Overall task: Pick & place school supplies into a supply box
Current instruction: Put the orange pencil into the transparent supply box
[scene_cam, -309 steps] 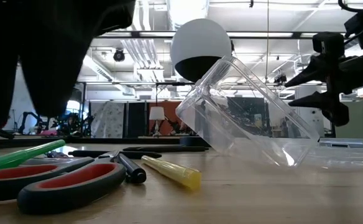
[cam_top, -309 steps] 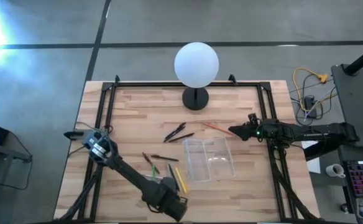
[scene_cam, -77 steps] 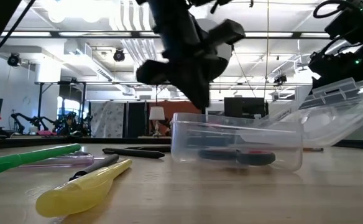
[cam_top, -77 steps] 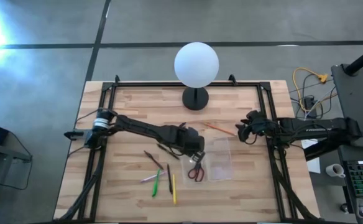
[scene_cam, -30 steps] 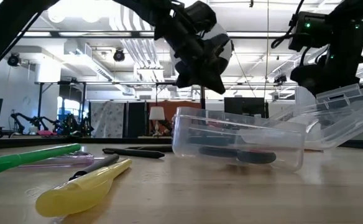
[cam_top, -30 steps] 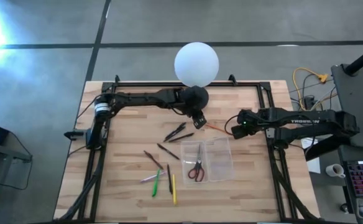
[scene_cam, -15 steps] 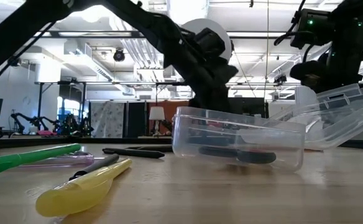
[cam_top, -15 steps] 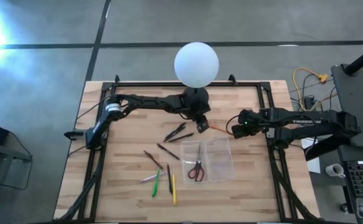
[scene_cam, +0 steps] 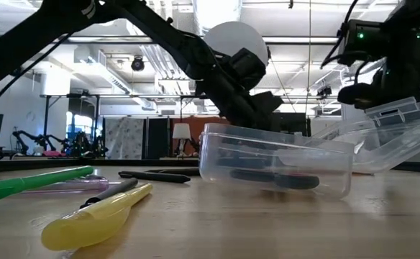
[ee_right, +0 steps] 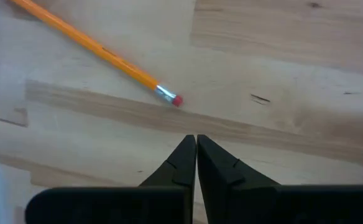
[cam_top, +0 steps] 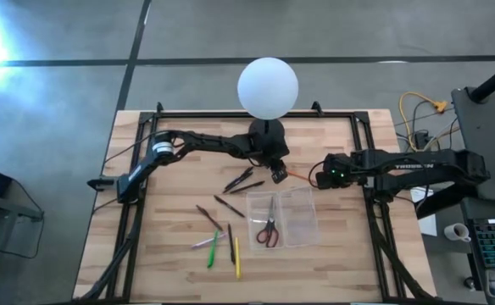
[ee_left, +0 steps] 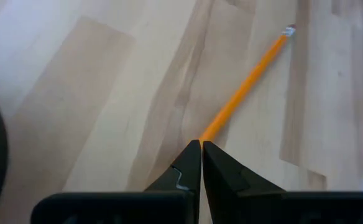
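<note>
An orange pencil [cam_top: 297,174] lies flat on the table, just beyond the supply box [cam_top: 281,218]. The box is clear, stands with its lid [scene_cam: 390,137] open, and has red-handled scissors [cam_top: 268,227] lying inside. My left gripper [ee_left: 201,144] is shut, its tips low at the pencil's pointed end [ee_left: 209,132]. My right gripper [ee_right: 196,138] is shut too. It hovers close to the pencil's eraser end [ee_right: 176,101] without touching it. Several more pens and pencils [cam_top: 222,237] lie loose on the table to the left of the box. My left gripper comes slanting down from the table's far left, its shut fingertips right at the pencil's pointed end [ee_left: 205,135]. The fingers point along the pencil, which lies flat on the table. Whether the tips touch it I cannot tell.
A white globe lamp [cam_top: 268,89] on a black stand rises at the far edge, right behind my left arm. Two dark pens [cam_top: 241,180] lie close to the left gripper. A black frame [cam_top: 366,169] runs along the table's sides. Bare wood lies near the front edge.
My left gripper has moved from the table's near left toward the far edge, ending low at the pencil's pointed end, now shut. The pencil lies as before, but the box, tipped and empty earlier, now stands upright with the scissors inside, and some pens have shifted.
</note>
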Controlling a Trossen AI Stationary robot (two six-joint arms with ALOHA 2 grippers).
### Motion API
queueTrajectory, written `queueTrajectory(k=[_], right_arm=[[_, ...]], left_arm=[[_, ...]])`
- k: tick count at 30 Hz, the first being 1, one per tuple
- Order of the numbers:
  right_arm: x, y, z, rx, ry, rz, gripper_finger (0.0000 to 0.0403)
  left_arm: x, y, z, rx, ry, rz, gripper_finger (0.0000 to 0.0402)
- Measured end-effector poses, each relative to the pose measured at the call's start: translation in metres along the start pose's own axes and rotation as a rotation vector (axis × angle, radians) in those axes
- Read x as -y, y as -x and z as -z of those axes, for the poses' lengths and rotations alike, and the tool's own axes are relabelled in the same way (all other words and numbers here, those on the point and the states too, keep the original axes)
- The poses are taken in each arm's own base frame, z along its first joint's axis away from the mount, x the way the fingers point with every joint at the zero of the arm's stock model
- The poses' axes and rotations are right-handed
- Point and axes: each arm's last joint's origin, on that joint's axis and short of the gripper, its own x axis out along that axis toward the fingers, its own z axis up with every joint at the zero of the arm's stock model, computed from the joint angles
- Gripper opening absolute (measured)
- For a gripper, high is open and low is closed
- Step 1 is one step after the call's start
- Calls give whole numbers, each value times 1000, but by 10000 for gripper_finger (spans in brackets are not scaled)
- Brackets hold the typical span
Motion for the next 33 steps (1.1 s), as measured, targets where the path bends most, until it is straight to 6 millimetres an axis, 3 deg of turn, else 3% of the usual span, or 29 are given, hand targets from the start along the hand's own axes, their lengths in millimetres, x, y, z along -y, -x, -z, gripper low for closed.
queueTrajectory(k=[25,33], right_arm=[[4,-27,0,36,-70,24,9],[0,-15,-3,113,-66,-2,9]], left_arm=[[-10,-7,22,-51,-28,-40,0],[-10,-9,23,-54,-16,-37,0]])
